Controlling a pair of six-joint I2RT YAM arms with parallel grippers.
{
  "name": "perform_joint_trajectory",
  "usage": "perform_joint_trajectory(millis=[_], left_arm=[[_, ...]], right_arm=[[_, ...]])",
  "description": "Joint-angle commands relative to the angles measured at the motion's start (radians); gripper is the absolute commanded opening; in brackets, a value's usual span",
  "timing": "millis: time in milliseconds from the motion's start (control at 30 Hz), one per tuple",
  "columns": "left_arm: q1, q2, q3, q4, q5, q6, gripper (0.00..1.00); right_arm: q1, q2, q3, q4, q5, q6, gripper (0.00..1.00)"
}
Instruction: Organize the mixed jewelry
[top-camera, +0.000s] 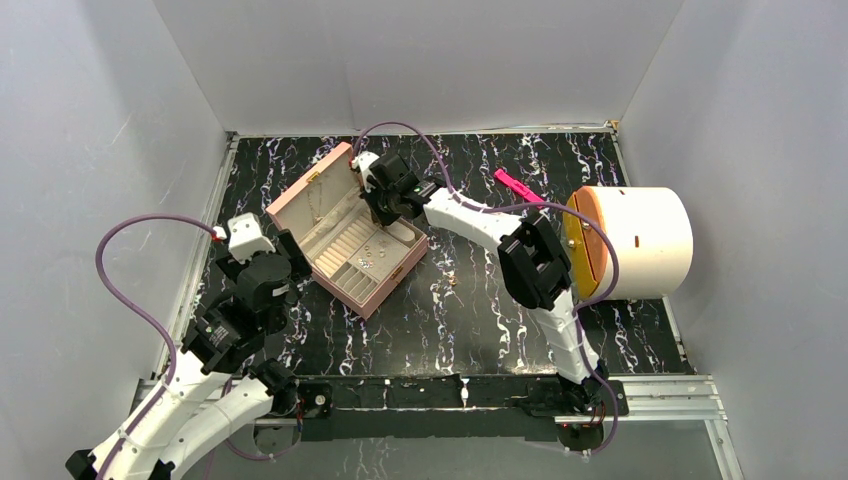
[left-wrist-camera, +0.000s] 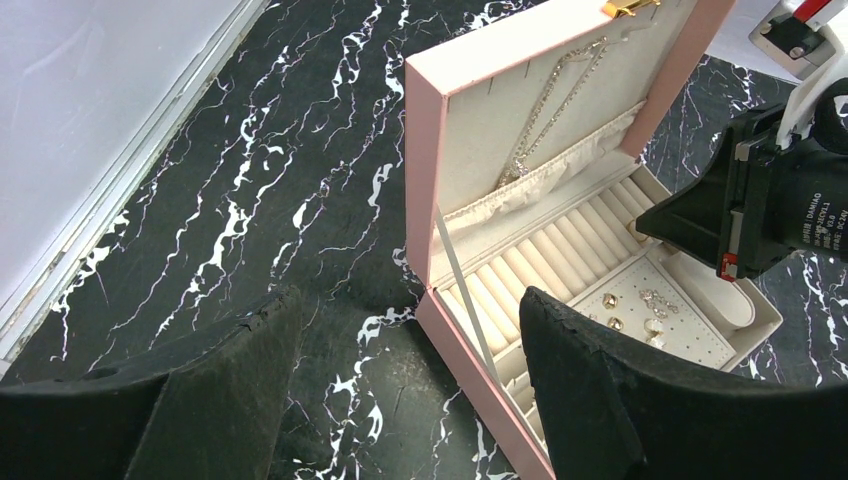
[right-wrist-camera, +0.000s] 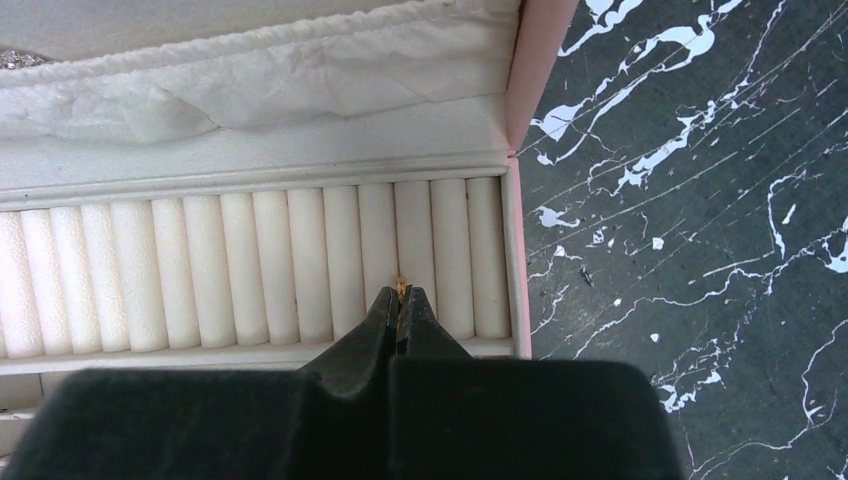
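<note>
The pink jewelry box lies open left of the table's middle. My right gripper hangs over its cream ring rolls, shut on a tiny gold piece that peeks out between the tips. Several small gold and silvery pieces rest in the box's dotted tray, and a thin chain hangs in the lid. A few loose pieces lie on the table right of the box. My left gripper stands open by the box's near-left corner, holding nothing.
A bright pink flat bar lies at the back right. A large white cylinder with an orange face sits on its side at the right. White walls enclose the black marble table.
</note>
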Motion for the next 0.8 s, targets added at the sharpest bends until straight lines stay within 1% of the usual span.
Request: perform_joint_trajectory(millis=[0,500,767], left_arm=[[0.006,-0.003,0.006,-0.003,-0.041,-0.009,0.77],[0.009,0.006,0.006,-0.003,-0.039,-0.005,0.77],[0.013,0.014,0.007,-0.005,-0.031,-0.003,0.77]], right_arm=[[0.0,0.006,0.058,0.057,-0.024,-0.037,0.0],[-0.001,0.038,0.045,0.115,-0.016,-0.099,0.0],[0.0,0.058,0.05,0.105,-0.031,-0.103,0.0]])
